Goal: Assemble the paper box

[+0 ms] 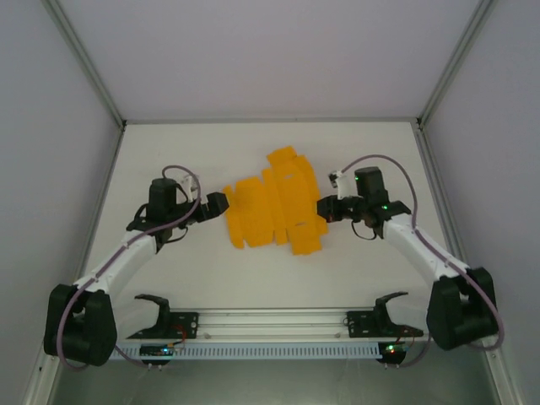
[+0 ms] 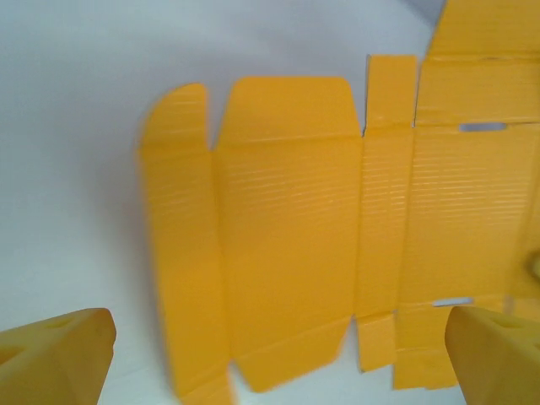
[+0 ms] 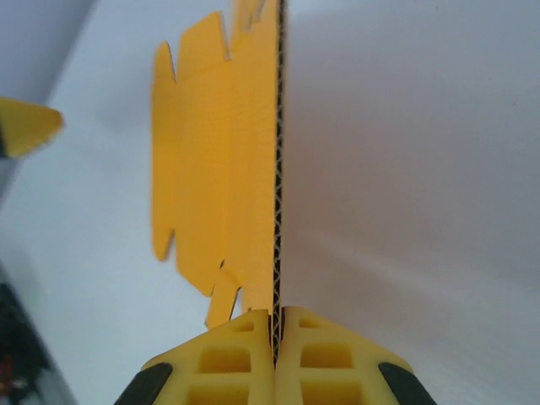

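Observation:
The paper box (image 1: pixel 274 207) is a flat orange-yellow die-cut sheet with flaps and creases, held up over mid-table. My left gripper (image 1: pixel 221 202) is at the sheet's left edge, open. In the left wrist view its yellow fingertips (image 2: pixel 59 354) stand wide apart at the bottom corners, and the sheet (image 2: pixel 287 228) is raised off the table beyond them, with nothing gripped. My right gripper (image 1: pixel 323 208) is at the sheet's right edge. In the right wrist view it (image 3: pixel 277 325) is shut on the corrugated edge of the sheet (image 3: pixel 219 152), which runs away from the jaws edge-on.
The white table (image 1: pixel 211 270) is enclosed by white walls at the back and sides. An aluminium rail (image 1: pixel 270 325) with both arm bases runs along the near edge. Bare table surrounds the sheet on all sides.

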`<state>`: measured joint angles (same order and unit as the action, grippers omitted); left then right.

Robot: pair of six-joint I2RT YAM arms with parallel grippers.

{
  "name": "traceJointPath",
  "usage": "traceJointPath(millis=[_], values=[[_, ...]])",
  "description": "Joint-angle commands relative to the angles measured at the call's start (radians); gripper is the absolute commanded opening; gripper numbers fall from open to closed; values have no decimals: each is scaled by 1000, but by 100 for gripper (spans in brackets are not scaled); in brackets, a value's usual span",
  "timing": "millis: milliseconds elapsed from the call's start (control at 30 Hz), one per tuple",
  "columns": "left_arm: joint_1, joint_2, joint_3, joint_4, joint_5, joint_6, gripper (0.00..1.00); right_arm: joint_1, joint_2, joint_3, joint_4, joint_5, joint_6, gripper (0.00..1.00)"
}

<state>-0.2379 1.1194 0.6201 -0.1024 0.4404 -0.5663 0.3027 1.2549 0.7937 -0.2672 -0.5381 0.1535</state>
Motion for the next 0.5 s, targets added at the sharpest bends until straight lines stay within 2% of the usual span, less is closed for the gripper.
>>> traceJointPath(millis=[0,133,267,400,467], values=[[-8,-11,27,-194,-193,65,99,56,99,69,-72,207,-258,0],[-12,-10,46,-199,-161,77,100,180,204,130,-13,569,-530,0],[-21,-13,65,-162,-113,75,100,308,308,147,148,883,-772,0],[-23,-11,104,-144,-94,77,100,376,380,157,275,1013,-945,0],[-23,-2,136,-140,-92,71,100,403,399,121,415,1045,-1052,0]])
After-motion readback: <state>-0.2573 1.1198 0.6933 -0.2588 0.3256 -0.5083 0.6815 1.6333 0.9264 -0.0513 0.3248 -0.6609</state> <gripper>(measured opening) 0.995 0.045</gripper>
